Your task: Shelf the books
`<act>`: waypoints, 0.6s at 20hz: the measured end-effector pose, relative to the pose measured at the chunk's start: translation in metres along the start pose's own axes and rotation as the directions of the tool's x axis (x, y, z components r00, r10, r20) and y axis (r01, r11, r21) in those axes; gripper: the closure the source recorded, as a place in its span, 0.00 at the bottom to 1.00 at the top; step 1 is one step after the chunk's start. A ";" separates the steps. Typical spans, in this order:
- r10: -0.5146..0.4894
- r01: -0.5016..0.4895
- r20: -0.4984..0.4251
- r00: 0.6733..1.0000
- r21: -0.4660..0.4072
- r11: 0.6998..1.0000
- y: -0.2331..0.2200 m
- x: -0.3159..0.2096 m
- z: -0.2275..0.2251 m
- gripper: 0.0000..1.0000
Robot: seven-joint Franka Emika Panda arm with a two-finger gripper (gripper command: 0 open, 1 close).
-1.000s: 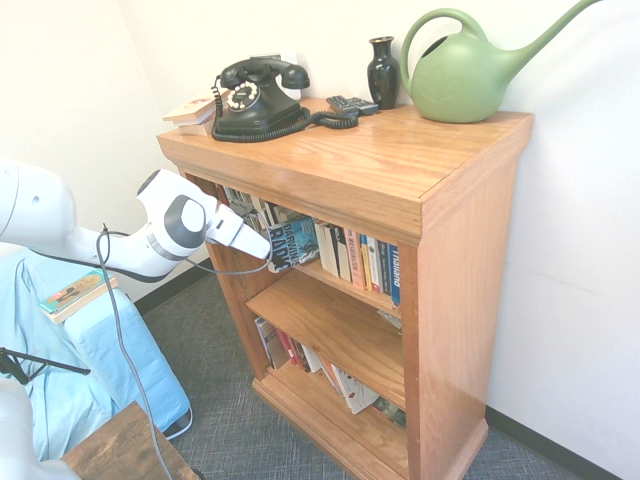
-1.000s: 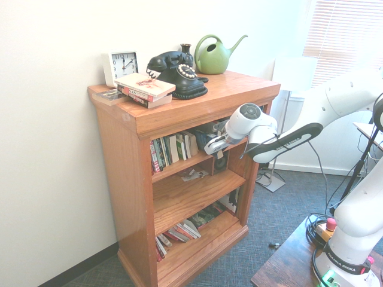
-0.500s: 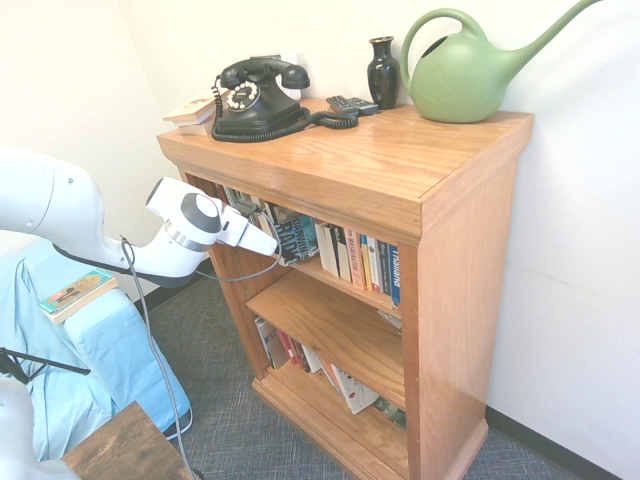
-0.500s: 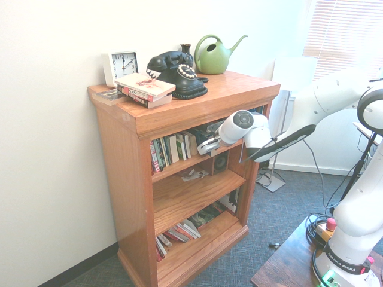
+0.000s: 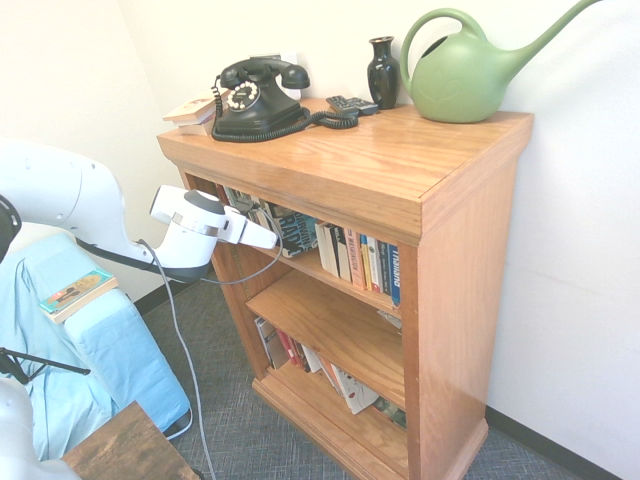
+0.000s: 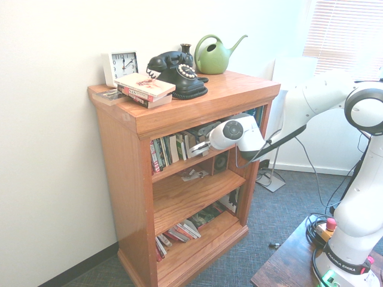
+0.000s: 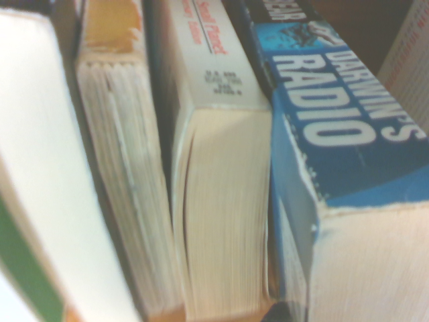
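First exterior view: jaws (image 5: 277,240) clamp Darwin's Radio (image 5: 297,230) (tilted) among top-tier paperbacks (image 5: 360,262) in the shelf (image 5: 455,290).

Home study: bookcase (image 5: 440,200), rotary phone (image 5: 255,97)

The first exterior view looks down from above and off one front corner of the bookcase (image 5: 400,190), the arm entering from the picture's left. The second exterior view faces the opposite front corner from farther back, the arm entering from the right. Both share the bookcase's top and tiers. The wrist view sits very close to book spines (image 7: 214,134), blurred.
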State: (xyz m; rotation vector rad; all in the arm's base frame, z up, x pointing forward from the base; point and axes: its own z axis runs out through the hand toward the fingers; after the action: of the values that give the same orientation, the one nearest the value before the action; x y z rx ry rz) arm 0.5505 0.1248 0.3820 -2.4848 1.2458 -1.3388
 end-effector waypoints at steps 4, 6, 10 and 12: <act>0.003 -0.003 -0.027 1.000 0.009 1.000 -0.003 -0.007 0.009 1.00; 0.007 -0.007 -0.041 0.999 0.015 1.000 -0.004 -0.010 0.010 0.00; 0.018 -0.017 -0.055 0.998 0.016 1.000 -0.006 -0.011 0.011 0.00; 0.021 -0.020 -0.057 0.998 0.017 1.000 -0.007 -0.012 0.011 0.00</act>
State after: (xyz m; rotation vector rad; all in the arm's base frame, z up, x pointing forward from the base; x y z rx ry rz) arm 0.5590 0.1344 0.3701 -2.4325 1.2627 -1.4183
